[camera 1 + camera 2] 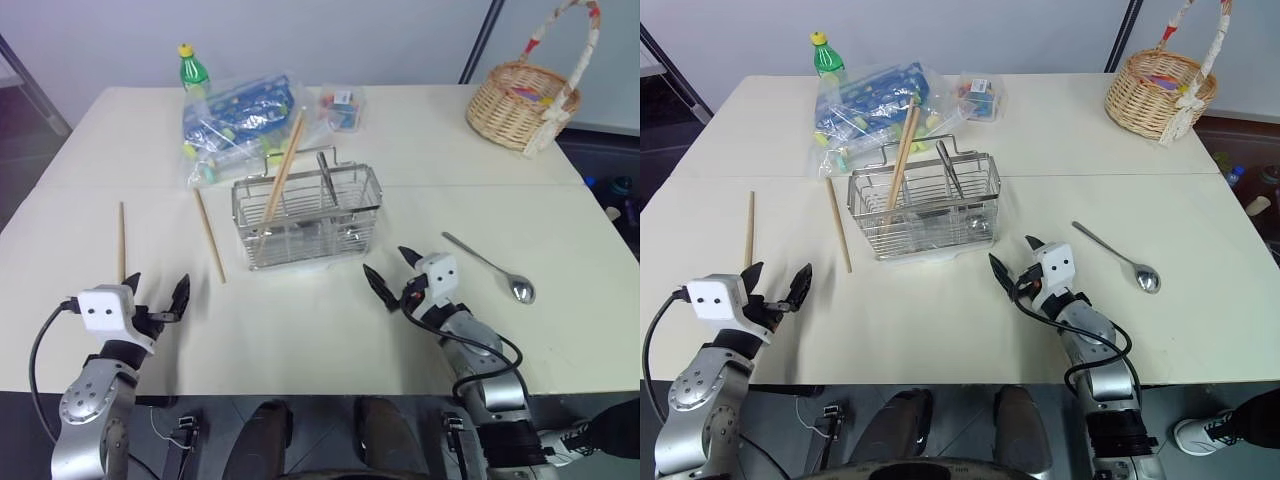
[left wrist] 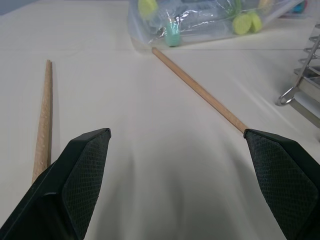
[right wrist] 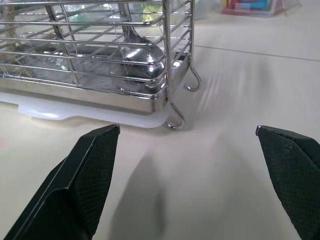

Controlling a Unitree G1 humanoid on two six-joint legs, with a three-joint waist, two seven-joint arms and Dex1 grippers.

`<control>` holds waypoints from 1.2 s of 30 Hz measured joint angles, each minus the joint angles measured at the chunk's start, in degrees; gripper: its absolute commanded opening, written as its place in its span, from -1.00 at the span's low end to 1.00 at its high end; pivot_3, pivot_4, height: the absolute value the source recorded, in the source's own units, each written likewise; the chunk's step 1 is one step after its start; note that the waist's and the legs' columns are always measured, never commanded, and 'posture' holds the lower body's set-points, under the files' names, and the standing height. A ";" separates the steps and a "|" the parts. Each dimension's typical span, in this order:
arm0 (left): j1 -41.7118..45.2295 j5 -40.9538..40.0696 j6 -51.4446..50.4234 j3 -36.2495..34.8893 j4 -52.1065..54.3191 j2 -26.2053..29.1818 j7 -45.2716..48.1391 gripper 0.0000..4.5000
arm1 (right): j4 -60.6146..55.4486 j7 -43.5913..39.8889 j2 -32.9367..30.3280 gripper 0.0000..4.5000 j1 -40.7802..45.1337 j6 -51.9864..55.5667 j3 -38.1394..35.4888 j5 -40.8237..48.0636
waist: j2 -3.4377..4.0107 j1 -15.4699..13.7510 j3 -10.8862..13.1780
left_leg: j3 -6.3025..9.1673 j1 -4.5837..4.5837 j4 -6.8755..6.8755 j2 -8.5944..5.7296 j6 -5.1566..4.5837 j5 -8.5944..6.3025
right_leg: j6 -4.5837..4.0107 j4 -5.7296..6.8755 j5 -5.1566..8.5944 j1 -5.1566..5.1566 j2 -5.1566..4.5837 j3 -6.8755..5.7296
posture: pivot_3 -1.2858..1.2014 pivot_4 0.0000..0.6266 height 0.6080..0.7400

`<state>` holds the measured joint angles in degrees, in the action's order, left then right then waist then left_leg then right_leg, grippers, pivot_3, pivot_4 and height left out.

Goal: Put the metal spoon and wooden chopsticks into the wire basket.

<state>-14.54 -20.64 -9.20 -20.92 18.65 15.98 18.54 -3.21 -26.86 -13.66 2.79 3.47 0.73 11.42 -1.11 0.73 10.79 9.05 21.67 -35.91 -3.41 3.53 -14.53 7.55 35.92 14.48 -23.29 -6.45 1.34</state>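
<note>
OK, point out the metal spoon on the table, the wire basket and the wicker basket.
metal spoon (image 1: 489, 265): left eye view, mid-handle.
wire basket (image 1: 368, 185): left eye view, right end rim.
wicker basket (image 1: 505, 112): left eye view, woven side.

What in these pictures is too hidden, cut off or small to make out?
- Wicker basket: in the head views its contents are a few coloured specks behind the rim, too small to name.
- Plastic bag: crumpled film blurs the items inside; the left wrist view cuts it off at the edge.
- Wire basket: in the right wrist view the wires and glare hide how many utensils lie inside.
- Small box behind it: too small to identify.
</note>
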 measured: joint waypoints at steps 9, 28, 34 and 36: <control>-0.60 -0.38 -0.52 -0.03 1.45 0.15 0.26 0.99 | 0.13 0.05 0.02 1.00 -0.10 0.01 0.04 -0.01 | 0.00 0.03 0.00 | 0.00 0.00 0.00 0.00 0.00 0.00 | 0.00 0.00 0.00 0.00 0.00 0.00 | 0.03 -0.52 1.00; -6.86 -27.57 -16.81 -10.17 16.80 23.48 18.76 0.99 | 1.77 -1.38 -0.01 1.00 2.11 0.17 1.20 0.03 | 0.10 0.21 0.07 | -0.02 0.02 0.05 0.10 0.00 0.00 | -0.24 -0.01 0.13 -0.05 0.02 0.00 | 0.03 -0.52 1.00; -2.49 -36.94 -22.31 -11.59 17.19 31.34 27.22 0.99 | 2.69 -2.68 -0.36 1.00 3.33 0.84 1.22 0.04 | 0.19 0.21 0.12 | -0.04 -0.12 0.23 0.09 -0.01 0.00 | -0.32 0.02 0.18 -0.03 0.05 0.00 | 0.03 -0.52 1.00; 0.27 -37.40 -23.02 -10.04 16.07 32.43 29.05 0.99 | 2.93 -2.87 -0.47 1.00 3.91 1.41 1.15 0.10 | 0.19 0.22 0.12 | -0.05 -0.14 0.26 0.09 0.00 0.00 | -0.32 0.02 0.18 -0.02 0.06 0.00 | 0.03 -0.52 1.00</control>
<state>-14.27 -58.05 -32.22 -30.97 34.72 48.41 47.58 -0.28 -29.73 -14.13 6.69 4.88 1.88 11.53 -0.92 0.95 10.91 9.00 21.53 -35.65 -3.32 3.52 -14.53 7.23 35.95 14.66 -23.31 -6.39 1.34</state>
